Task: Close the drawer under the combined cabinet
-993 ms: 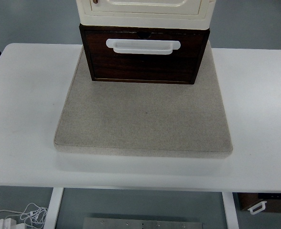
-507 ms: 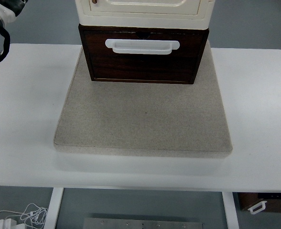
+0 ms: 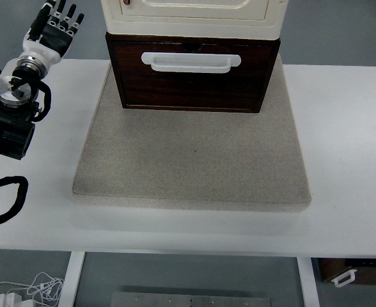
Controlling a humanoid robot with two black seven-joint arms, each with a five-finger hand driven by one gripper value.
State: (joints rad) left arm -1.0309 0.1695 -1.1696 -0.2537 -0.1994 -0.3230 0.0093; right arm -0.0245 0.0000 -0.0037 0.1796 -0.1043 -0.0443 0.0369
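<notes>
A dark wooden drawer (image 3: 193, 73) with a white handle (image 3: 190, 61) sits under a cream cabinet (image 3: 191, 14) at the top centre. The drawer front sits flush with the cabinet above it. Both rest on a beige stone slab (image 3: 191, 160). My left hand (image 3: 55, 24) is raised at the upper left, left of the cabinet, with its fingers spread and holding nothing. It does not touch the drawer. Its arm (image 3: 12, 109) comes in along the left edge. The right arm is out of view.
The slab lies on a white table (image 3: 348, 141). Below the table's front edge, cables (image 3: 28, 291) lie on the floor at the lower left and a dark box (image 3: 357, 272) shows at the lower right.
My left arm has come further into view from the left edge and the hand has come down to the upper left beside the cabinet. The drawer has not moved.
</notes>
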